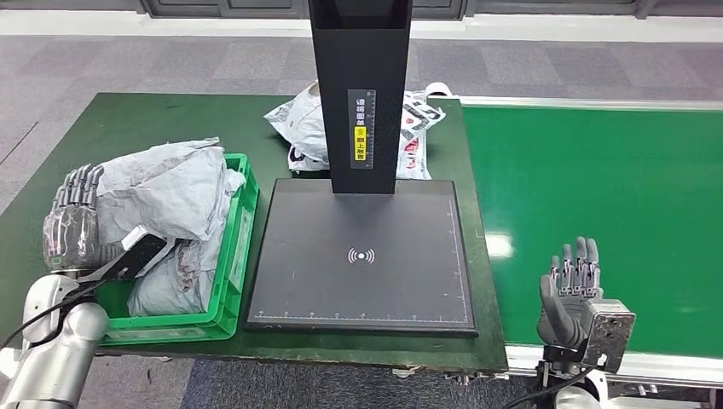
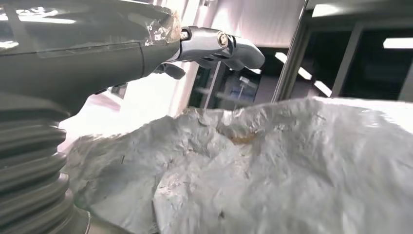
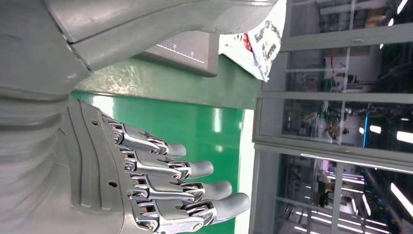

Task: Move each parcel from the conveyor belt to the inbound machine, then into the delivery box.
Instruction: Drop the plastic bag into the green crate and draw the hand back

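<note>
A green delivery crate at the left holds crumpled grey parcels. My left hand stands at the crate's left side, fingers stretched upward beside the top grey parcel. Its thumb lies beneath the parcel without gripping it. The inbound machine is a black platform with a black post, and its platform is bare. A white printed parcel lies behind the post. My right hand is open, fingers straight, over the near edge of the green conveyor belt.
The dark green table carries the crate and the machine. The conveyor's white rim runs along its near side. Grey floor lies beyond the table.
</note>
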